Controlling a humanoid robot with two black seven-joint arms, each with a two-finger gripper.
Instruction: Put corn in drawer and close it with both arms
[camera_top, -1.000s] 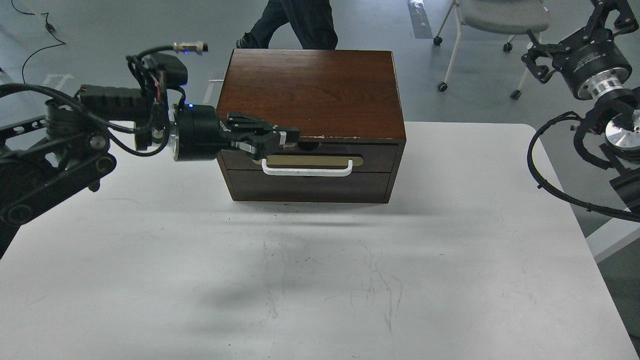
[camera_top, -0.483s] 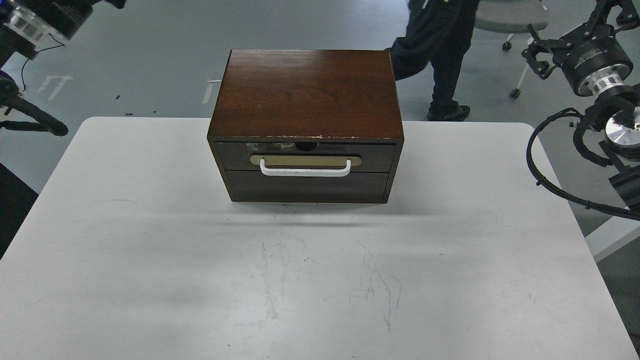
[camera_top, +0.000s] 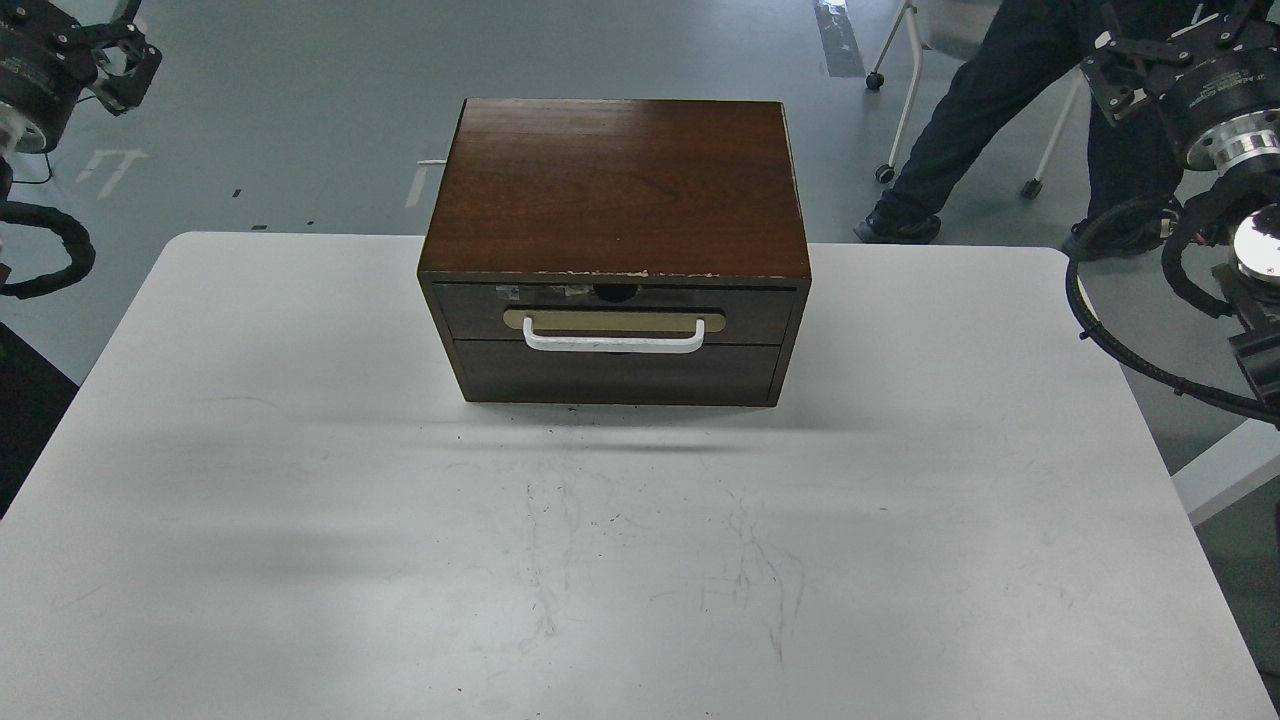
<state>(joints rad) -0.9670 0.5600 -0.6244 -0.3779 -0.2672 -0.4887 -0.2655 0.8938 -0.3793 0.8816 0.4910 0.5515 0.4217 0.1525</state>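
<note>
White table (camera_top: 300, 560), drawer (camera_top: 615, 312) closed, both grippers far apart at top corners, openings indiscernible

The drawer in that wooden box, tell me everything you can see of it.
The drawer is the upper front of the brown wooden box on the white table. Its dark brown face has a chipped, notched top edge and carries a white bar handle on a tan oval plate. It sits pushed in, flush with the frame, above a plain lower panel. Nothing touches it; no corn shows.
</note>
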